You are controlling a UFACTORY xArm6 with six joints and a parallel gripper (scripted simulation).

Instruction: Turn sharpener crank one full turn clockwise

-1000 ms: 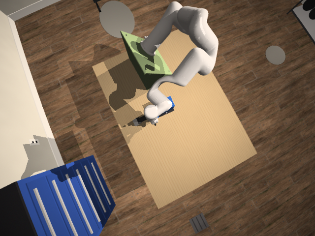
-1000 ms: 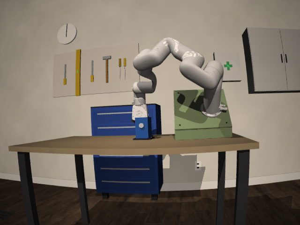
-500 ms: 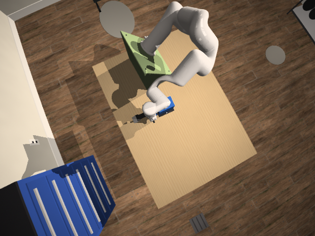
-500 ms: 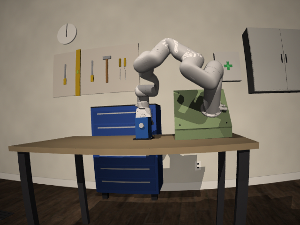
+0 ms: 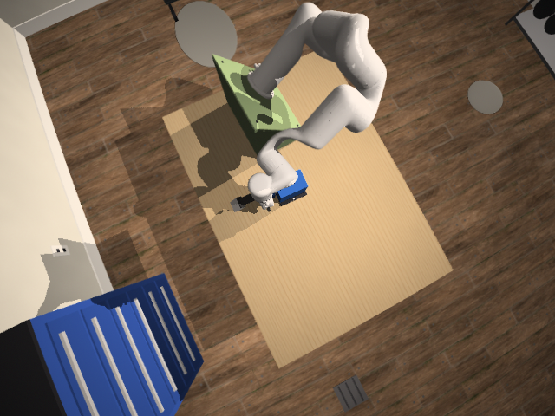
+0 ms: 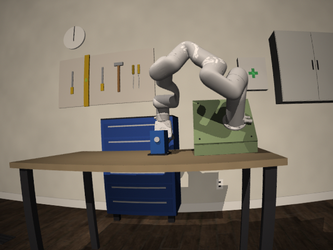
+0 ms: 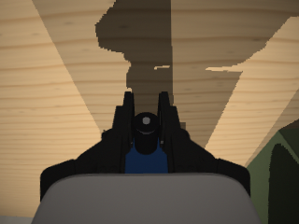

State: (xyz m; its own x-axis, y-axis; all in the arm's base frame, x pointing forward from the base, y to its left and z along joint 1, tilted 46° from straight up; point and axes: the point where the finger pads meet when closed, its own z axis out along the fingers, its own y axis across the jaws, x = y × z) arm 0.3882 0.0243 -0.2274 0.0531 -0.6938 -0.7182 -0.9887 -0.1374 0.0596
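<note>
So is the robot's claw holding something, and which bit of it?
Yes. The gripper is shut on the crank's black knob, one finger on each side.

A smooth, glossy white-grey arm (image 6: 215,77) of rounded tubular links ends in a flanged round foot with bolts. Its pale wrist housing (image 7: 145,198) carries a matte black two-fingered pincer (image 7: 146,112).

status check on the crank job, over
Gripper shut on crank knob. Blue sharpener fixed on table, arm above it. Nothing in the way.
</note>
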